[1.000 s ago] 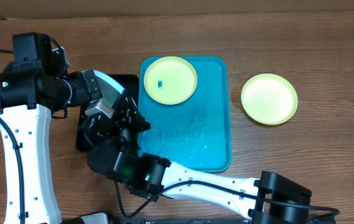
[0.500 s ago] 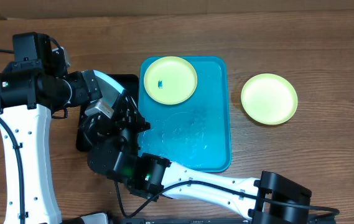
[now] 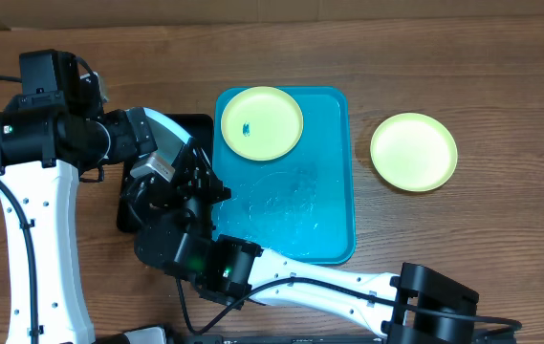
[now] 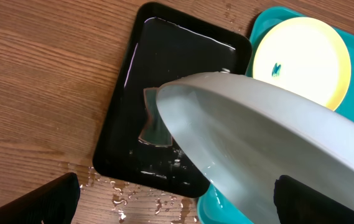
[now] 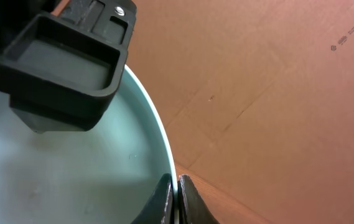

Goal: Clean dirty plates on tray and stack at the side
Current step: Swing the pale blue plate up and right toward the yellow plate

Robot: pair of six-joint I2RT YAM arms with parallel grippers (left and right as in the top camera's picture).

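Grip check, right side: my right gripper (image 5: 175,190) is pinched onto the rim of the cyan plate (image 4: 270,137), fingertips together with only the thin edge between them. The plate is off the table, held tilted on edge above the black tray (image 4: 164,62). Its pale face fills the lower left of the right wrist view.

Left side: my left gripper (image 4: 177,186) has its fingers spread wide, one at each lower corner of the left wrist view. The cyan plate crosses in front of them, and I cannot tell whether either finger touches it. In the right wrist view a black block (image 5: 65,62) sits against or just over the plate face. Contact cannot be made out.

Black tray: wet, with a shiny film on its floor. Water droplets (image 4: 127,199) are scattered on the table (image 3: 463,57) along its near edge. It lies just beside the tray (image 3: 334,215), on that tray's left.

Tray contents: one yellow-green plate (image 3: 276,105) lies flat at the far end, with a blue smudge (image 3: 247,128) left of its centre. The bare tray floor shows wet streaks.

Second yellow-green plate (image 3: 413,151): flat on the table to the right of the tray and apart from it, face plain.
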